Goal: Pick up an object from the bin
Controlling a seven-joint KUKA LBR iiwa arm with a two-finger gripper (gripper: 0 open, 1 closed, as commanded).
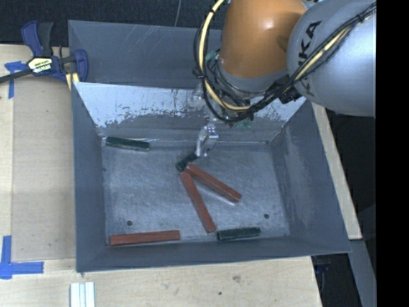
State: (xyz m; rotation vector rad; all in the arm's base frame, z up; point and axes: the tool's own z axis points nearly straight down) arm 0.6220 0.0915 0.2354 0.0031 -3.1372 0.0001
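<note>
We are seeing pincer [192, 158] hanging low over middle of bin [86, 171], right where two red-brown bars are meeting: flatter bar [216, 184] running rightward, steeper bar [198, 204] running toward front wall. We are not managing to tell how far pincer is open or whether it is gripping anything. Also lying in bin: third red-brown bar [144, 238] front left, dark green bar [238, 234] just beside steeper bar's lower end, second green bar [128, 144] back left, third green bar at pincer's tip

I see the bin [140, 190] carrying six bars on its floor. Mid-floor, a right brown bar [214, 184] and a left brown bar [197, 202] meet at their back ends, beside another green bar. A back green bar [128, 144] lies by the far wall, and a front brown bar [144, 238] and a front green bar [238, 234] lie along the near wall.
</note>
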